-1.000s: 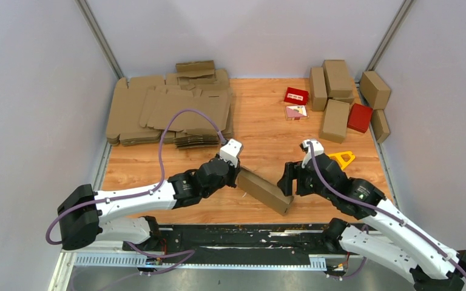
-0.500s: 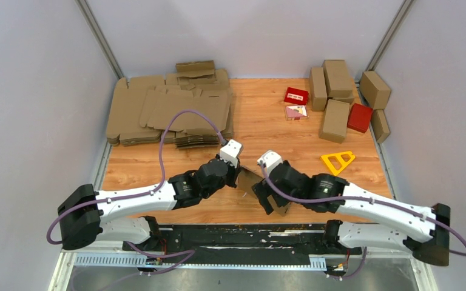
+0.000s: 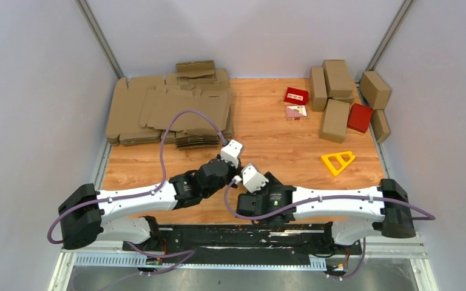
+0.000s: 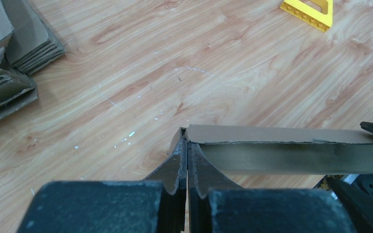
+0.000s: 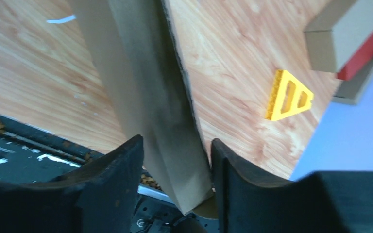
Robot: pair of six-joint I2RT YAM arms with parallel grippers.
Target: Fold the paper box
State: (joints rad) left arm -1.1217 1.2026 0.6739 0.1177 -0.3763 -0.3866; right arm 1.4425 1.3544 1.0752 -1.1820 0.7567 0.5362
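Note:
The paper box [image 4: 281, 145] is a long, narrow folded piece of brown cardboard near the table's front edge. In the top view my right wrist covers almost all of it. My left gripper [image 4: 187, 145] is shut on a thin cardboard flap at the box's left end. My right gripper [image 5: 177, 141] straddles the box [image 5: 160, 111] across its width. One of its fingers [image 5: 121, 167] is on the left face and the other on the right edge, both closing on the cardboard. From above, the two grippers [image 3: 238, 179] sit close together at the front middle.
A pile of flat brown blanks [image 3: 170, 109] lies at the back left. Finished brown boxes [image 3: 334, 91] and red boxes [image 3: 360, 117] stand at the back right. A yellow triangle [image 3: 338, 160] lies right of centre. A black rail [image 3: 230, 233] runs along the near edge.
My right arm has swung left from the box's right end, opened wide on the way, and is closing round the box next to the left gripper. The left arm has stayed still.

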